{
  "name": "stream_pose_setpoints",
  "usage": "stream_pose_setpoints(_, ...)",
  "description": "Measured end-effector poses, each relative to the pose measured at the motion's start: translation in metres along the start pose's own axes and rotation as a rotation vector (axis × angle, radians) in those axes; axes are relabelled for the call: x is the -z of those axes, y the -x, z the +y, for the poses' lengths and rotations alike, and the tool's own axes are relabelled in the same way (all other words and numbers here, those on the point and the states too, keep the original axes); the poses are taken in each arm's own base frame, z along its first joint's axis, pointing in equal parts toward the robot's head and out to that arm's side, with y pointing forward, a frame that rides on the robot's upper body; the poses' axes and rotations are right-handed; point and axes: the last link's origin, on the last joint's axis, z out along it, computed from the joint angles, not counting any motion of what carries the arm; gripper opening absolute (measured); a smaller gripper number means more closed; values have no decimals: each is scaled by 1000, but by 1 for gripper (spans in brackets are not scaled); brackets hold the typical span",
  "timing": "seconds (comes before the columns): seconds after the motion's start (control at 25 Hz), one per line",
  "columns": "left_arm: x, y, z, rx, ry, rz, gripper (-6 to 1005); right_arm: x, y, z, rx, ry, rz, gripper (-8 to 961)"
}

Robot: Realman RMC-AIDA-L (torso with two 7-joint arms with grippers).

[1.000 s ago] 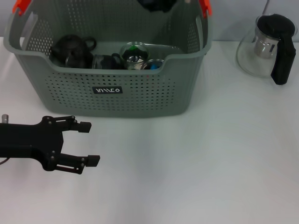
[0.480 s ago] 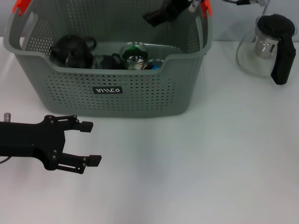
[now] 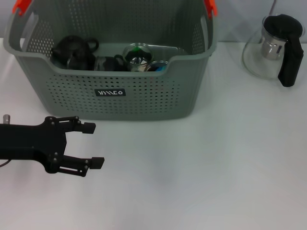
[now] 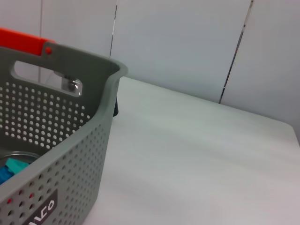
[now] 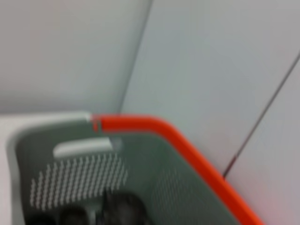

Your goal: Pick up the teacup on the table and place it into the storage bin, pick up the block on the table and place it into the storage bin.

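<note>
The grey-green perforated storage bin point(image 3: 144, 98) stands at the back of the white table. Inside it lie a black teapot-like pot point(image 3: 74, 50), a dark cup point(image 3: 108, 62), a glass teacup point(image 3: 138, 55) and a blue block point(image 3: 159, 68). My left gripper point(image 3: 93, 145) is open and empty, low over the table in front of the bin's left part. The left wrist view shows the bin's wall point(image 4: 70, 154) and the teal-blue block point(image 4: 9, 169) inside. My right gripper is out of view; the right wrist view looks down on the bin point(image 5: 79, 173) with its orange handle clip point(image 5: 154, 129).
A glass teapot point(image 3: 273, 48) with a black handle stands at the back right of the table. White table surface point(image 3: 216, 167) stretches in front of and to the right of the bin. A grey panelled wall is behind.
The right arm, seen over the bin's back right rim before, has risen out of the head view. The left gripper has barely moved.
</note>
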Motion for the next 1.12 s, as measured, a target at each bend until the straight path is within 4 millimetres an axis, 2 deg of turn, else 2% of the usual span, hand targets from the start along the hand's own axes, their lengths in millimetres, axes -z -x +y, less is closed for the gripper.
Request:
stream_pose_setpoints(0.08, 0, 0, 0, 0, -2, 3, 932, 14, -1, 6, -19, 17, -57, 943)
stream_pose_setpoints(0.2, 3, 0, -2, 2, -18, 11, 932, 32, -13, 19, -37, 75, -135, 944)
stream_pose_setpoints(0.56, 19, 6, -5, 25, -106, 59, 932, 45, -96, 70, -28, 329, -274, 941)
stream_pose_setpoints(0.76, 26, 11, -4, 38, -139, 80, 932, 43, -141, 89, -69, 425, -261, 939)
stream_pose_setpoints(0.88, 27, 13, -4, 39, -148, 90, 932, 36, -167, 95, -126, 453, -197, 938)
stream_pose_setpoints(1.12, 17, 19, -2, 31, -133, 107, 932, 22, -197, 102, -143, 460, -132, 938)
